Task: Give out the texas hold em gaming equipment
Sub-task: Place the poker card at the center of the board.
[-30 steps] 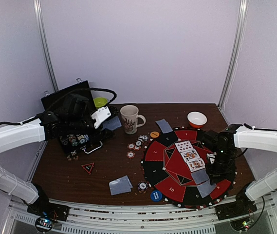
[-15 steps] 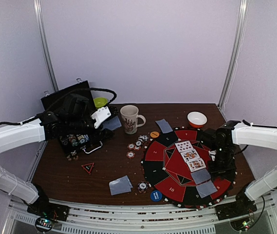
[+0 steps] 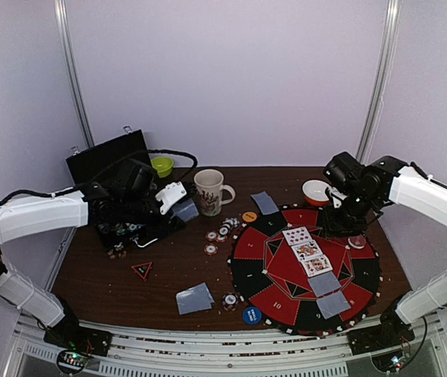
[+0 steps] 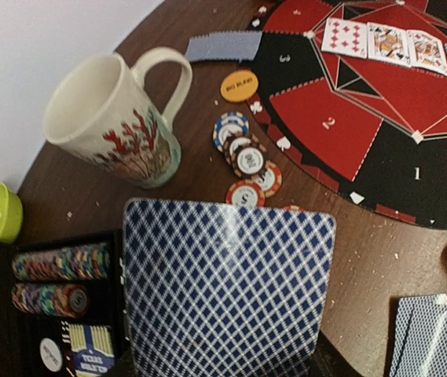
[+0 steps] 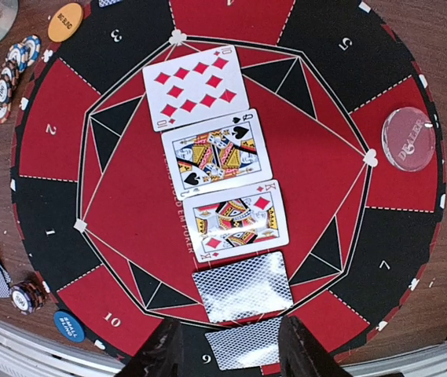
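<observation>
My right gripper (image 5: 229,323) hung over the lower edge of the red-and-black mat (image 5: 50,133), its fingers standing apart with nothing between them. Up the middle of that view ran the ten of diamonds (image 5: 196,86), the queen of spades (image 5: 217,153) and the king of diamonds (image 5: 235,220), then two face-down cards (image 5: 243,287) below them. The mat's segments read 1, 2, 3, 5, 7, 9 and 10. A clear disc (image 5: 408,139) marked DEALER lay at right and a blue disc (image 5: 68,326) marked SMALL BLIND at lower left.

My left gripper (image 3: 177,201) held a blue-backed card (image 4: 223,290) that filled the lower centre of its wrist view. Above it lay loose striped chips (image 4: 247,157), an orange disc (image 4: 239,86) reading BIG BLIND, and a coral-patterned mug (image 4: 109,118) at upper left. At lower left, a label (image 4: 89,361) began TEXAS.
</observation>
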You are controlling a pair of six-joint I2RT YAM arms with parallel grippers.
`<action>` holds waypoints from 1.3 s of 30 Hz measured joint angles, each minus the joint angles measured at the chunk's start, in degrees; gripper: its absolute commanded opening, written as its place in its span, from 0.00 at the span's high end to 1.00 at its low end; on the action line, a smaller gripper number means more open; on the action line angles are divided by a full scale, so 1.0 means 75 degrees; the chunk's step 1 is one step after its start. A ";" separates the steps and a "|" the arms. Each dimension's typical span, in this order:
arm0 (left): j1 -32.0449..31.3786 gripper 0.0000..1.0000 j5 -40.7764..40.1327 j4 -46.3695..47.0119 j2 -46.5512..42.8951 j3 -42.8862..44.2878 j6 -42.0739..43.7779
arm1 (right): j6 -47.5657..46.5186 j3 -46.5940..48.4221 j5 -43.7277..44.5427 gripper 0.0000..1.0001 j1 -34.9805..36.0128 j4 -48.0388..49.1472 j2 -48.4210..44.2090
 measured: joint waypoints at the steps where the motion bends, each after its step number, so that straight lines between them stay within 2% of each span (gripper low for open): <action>1: 0.0012 0.50 -0.0050 -0.0082 0.0146 -0.0029 -0.0256 | -0.0017 0.0006 0.0015 0.56 0.0000 0.0050 -0.0032; 7: 0.0274 0.51 -0.0335 0.0006 0.0431 -0.0901 -0.1495 | -0.0405 0.0029 0.0070 0.56 -0.0003 0.0358 -0.0087; 17: 0.0880 0.50 -0.0848 0.0632 0.2186 -0.0991 -0.2853 | -0.0775 0.0061 0.0236 0.55 -0.0003 0.0632 -0.0102; 24: 0.0906 0.27 -0.0866 0.0836 0.2433 -0.1046 -0.3249 | -0.0956 0.0064 0.0367 0.55 -0.0003 0.0769 -0.0119; 30: 0.0909 0.16 -0.0889 0.0924 0.2375 -0.1154 -0.3319 | -0.1046 0.0064 0.0417 0.54 -0.0003 0.0801 -0.0015; 34: 0.0909 0.04 -0.0898 0.0912 0.2378 -0.1145 -0.3328 | -0.1116 0.0070 0.0417 0.51 -0.0003 0.0810 0.0003; 39: 0.0909 0.02 -0.0714 0.0734 0.2139 -0.1157 -0.3212 | -0.1160 0.0079 0.0411 0.42 -0.0003 0.0825 0.0003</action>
